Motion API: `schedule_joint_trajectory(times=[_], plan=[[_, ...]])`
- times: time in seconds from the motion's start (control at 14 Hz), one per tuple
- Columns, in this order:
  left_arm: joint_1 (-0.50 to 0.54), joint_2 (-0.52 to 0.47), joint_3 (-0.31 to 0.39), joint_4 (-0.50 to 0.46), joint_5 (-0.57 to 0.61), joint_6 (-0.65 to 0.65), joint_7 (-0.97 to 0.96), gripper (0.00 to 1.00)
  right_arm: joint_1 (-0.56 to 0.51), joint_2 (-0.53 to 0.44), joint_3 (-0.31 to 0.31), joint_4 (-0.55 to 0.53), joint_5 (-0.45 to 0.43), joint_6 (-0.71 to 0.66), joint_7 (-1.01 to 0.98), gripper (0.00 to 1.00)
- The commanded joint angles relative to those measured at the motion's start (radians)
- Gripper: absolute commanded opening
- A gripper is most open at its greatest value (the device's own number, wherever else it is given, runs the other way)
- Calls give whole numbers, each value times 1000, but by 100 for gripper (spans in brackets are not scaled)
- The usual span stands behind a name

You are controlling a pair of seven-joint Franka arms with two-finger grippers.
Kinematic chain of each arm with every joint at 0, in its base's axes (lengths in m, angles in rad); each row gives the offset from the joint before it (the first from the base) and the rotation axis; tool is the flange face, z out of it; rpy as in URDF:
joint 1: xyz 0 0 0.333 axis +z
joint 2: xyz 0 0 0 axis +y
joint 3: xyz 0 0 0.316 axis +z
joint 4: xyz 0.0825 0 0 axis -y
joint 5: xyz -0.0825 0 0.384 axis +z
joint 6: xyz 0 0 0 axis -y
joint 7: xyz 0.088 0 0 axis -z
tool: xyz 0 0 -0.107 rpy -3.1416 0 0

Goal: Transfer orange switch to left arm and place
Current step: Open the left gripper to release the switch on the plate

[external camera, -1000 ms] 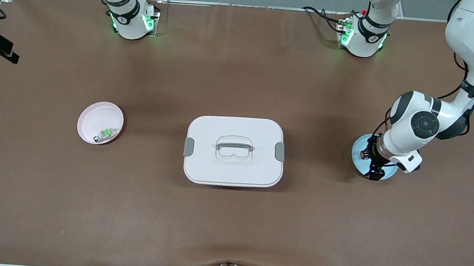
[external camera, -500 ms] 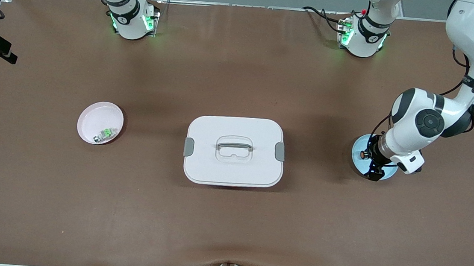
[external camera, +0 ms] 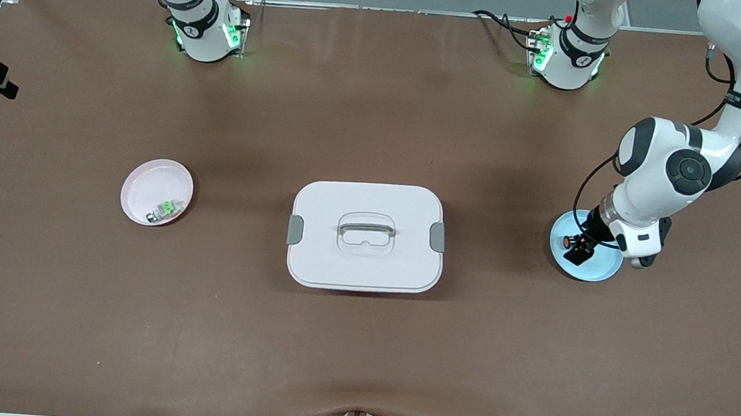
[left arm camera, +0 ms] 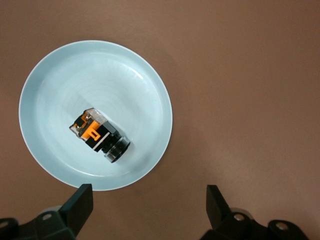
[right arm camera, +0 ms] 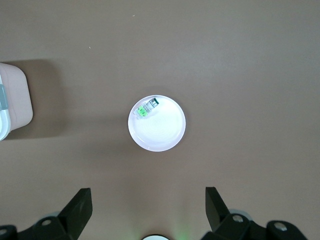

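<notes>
The orange switch (external camera: 576,249) lies on its side in the round blue plate (external camera: 600,269) at the left arm's end of the table. In the left wrist view the switch (left arm camera: 97,134) rests near the middle of the plate (left arm camera: 55,80). My left gripper (left arm camera: 147,192) is open and empty, up in the air over the plate's rim and the bare table beside it. Its hand (external camera: 638,248) shows in the front view. The white box (external camera: 366,236) stands shut at the table's middle. My right gripper (right arm camera: 147,195) is open and empty, waiting high over the table.
A pink plate (external camera: 145,178) holding a green-and-silver switch (external camera: 166,208) sits toward the right arm's end. It also shows in the right wrist view (right arm camera: 162,132), with the box's edge (right arm camera: 12,100) beside it. Cables lie along the table's front edge.
My left gripper has risen off the blue plate. The orange switch now lies uncovered in the plate. The right arm has not moved.
</notes>
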Motion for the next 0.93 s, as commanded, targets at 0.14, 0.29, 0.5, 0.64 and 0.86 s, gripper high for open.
schedule_joint_trajectory(times=[0.14,0.29,0.5,0.64,0.86], plan=[[-3,-81,4,-57,-82,8,554,100,-4,-25,11,-24,-2,8,-10,100],[-3,-95,4,-62,-99,14,703,100,-4,-27,11,-24,-2,1,-10,100],[-3,-113,4,-63,-122,29,872,100,-2,-27,14,-24,-2,1,-10,100],[-2,-142,4,-62,-128,39,883,100,-1,-25,16,-24,-3,4,-10,100],[4,-184,4,-57,-155,54,895,100,9,-25,16,-26,-3,-1,-10,100]])
